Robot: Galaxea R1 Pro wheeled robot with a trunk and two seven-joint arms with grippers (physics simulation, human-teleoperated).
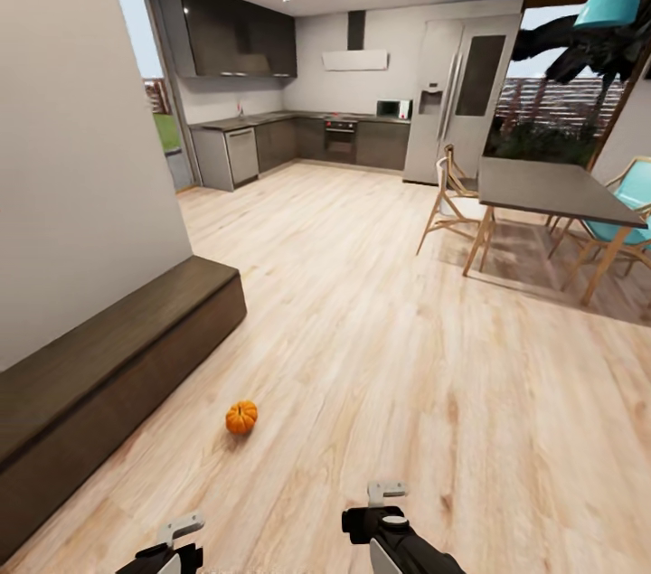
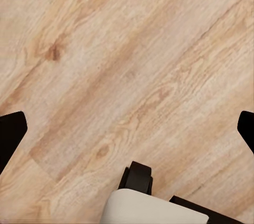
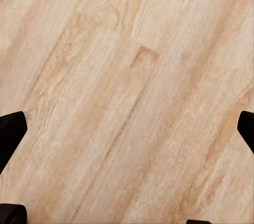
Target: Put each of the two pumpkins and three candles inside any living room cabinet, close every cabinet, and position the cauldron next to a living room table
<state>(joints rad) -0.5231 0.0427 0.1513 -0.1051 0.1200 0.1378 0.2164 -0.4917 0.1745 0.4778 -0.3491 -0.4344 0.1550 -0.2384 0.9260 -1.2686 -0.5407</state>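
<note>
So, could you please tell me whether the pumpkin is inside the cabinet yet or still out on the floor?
Out: the pumpkin sits on the wooden floor, apart from the cabinet.

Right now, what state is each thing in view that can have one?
pumpkin: upright on the floor, outside the cabinet, untouched.
cabinet: fronts flush, closed as far as visible.
left tool: open, empty, above bare floor.
right tool: open, empty, above bare floor.
fridge: doors shut.
</note>
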